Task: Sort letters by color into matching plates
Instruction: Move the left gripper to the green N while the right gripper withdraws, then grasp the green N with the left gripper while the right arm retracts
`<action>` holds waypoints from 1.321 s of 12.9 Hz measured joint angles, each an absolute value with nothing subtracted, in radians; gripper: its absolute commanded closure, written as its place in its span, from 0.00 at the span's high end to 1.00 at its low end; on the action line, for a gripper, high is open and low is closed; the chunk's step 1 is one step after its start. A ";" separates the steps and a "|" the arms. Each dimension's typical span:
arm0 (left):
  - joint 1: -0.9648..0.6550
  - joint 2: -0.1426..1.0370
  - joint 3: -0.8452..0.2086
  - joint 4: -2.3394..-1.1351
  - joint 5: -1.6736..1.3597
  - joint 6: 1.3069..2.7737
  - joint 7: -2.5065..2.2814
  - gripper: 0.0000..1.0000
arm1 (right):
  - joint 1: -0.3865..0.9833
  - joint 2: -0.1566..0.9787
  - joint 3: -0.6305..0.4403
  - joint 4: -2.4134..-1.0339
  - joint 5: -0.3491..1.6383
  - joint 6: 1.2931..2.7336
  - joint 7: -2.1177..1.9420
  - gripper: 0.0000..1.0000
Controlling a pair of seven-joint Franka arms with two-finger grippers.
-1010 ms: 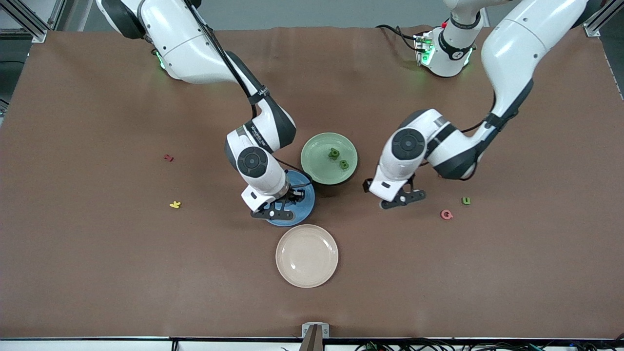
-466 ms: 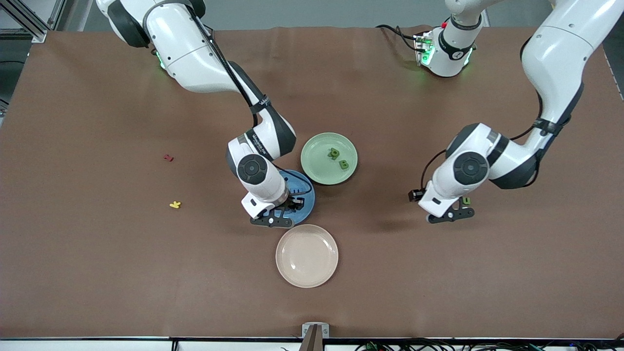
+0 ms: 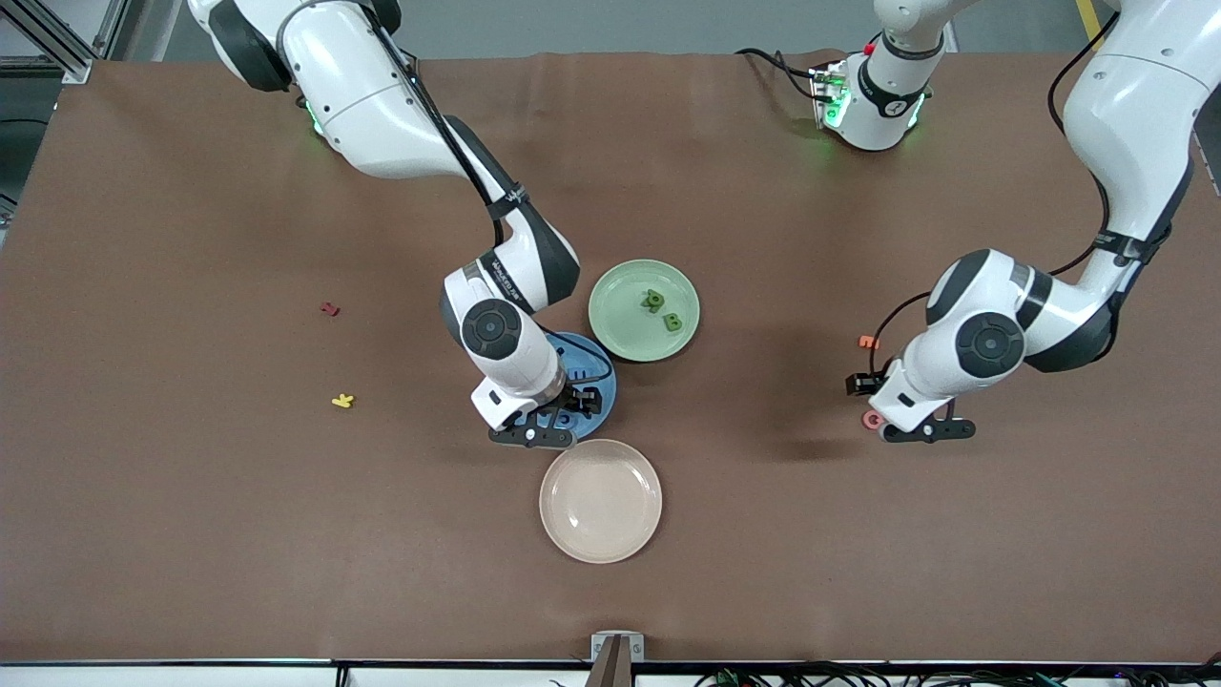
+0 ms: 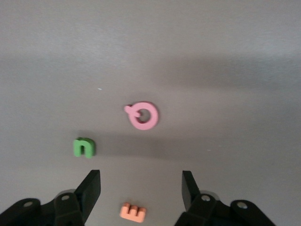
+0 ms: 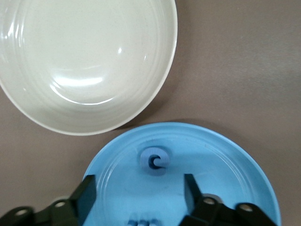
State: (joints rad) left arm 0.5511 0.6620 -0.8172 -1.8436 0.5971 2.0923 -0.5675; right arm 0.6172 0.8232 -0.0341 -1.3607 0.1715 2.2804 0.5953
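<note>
Lying beside the left jaws (image 4: 141,188): green letter (image 4: 84,147).

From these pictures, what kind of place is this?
Probably a robot lab bench: a table under brown cloth, aluminium framing at its corner, cables along its edge, and foam letters with plates laid out for sorting.

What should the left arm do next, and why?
Probably shift the open left tool over the green letter and descend. That letter lies on the table beside the pink letter, outside the tool's fingers, and belongs in the green plate.
</note>
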 measured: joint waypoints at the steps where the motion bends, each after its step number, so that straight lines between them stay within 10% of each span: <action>1: 0.559 0.662 -0.817 -1.847 0.615 2.092 -0.561 0.73 | 0.616 0.801 -0.036 -1.352 0.172 2.219 0.595 1.00; 7: 0.622 0.668 -0.813 -1.912 0.724 2.126 -0.558 0.69 | 0.531 0.406 -0.042 -1.399 0.170 1.682 0.594 1.00; 11: 0.647 0.672 -0.810 -1.942 0.734 2.195 -0.543 0.66 | 0.366 0.044 -0.047 -1.717 0.158 1.631 0.379 1.00; 17: 0.701 0.701 -0.806 -1.951 0.735 2.238 -0.501 0.62 | 0.102 -0.078 -0.048 -1.800 0.057 1.596 0.068 1.00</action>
